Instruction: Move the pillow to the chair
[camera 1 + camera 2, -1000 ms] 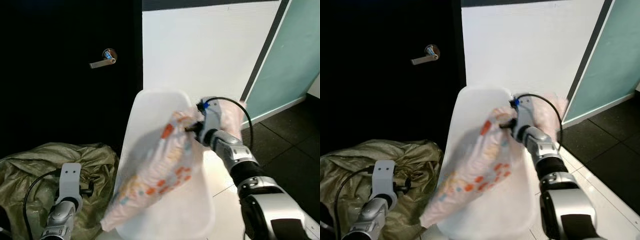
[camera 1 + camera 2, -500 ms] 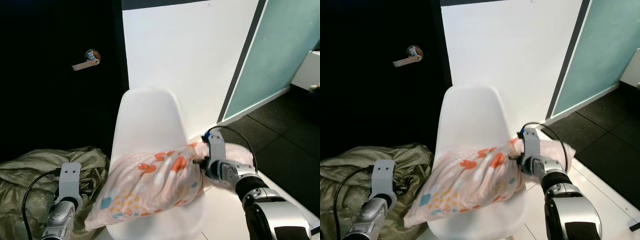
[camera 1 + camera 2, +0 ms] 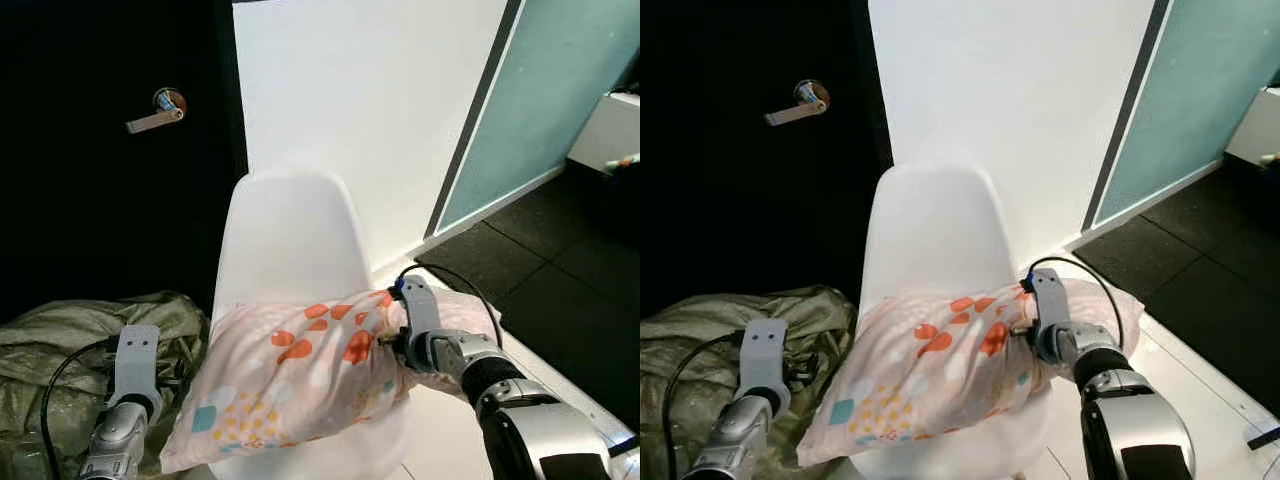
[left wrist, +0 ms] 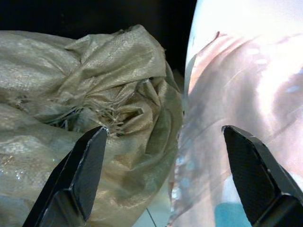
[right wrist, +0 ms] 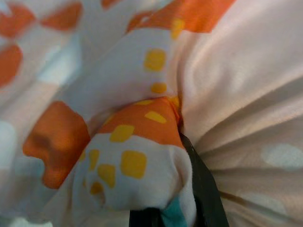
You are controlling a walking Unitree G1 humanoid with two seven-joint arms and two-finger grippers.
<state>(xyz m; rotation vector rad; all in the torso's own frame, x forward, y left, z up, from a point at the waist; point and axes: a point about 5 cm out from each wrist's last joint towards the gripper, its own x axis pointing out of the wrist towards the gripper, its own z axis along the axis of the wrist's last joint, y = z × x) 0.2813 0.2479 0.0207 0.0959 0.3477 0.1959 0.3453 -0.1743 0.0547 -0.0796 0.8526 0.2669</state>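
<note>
A pale pink pillow [image 3: 300,375] with orange, yellow and teal spots lies across the seat of a white shell chair [image 3: 285,240], overhanging the seat's front-left edge. My right gripper [image 3: 388,338] is shut on the pillow's right end, where the fabric bunches around a black finger [image 5: 201,182]. My left gripper [image 4: 163,161] hangs low to the left of the chair. Its fingers [image 4: 78,170] stand wide open with nothing between them, over a sack and the pillow's edge.
A crumpled olive woven sack [image 3: 70,335] lies on the floor left of the chair. A black door with a lever handle [image 3: 150,112] stands behind, a white wall [image 3: 370,100] and a teal panel [image 3: 560,90] to the right. Dark floor tiles [image 3: 560,290] stretch at right.
My right gripper has lowered the pillow from hanging upright before the chair back to lying flat across the seat. The camera has shifted right. The left arm has stayed put.
</note>
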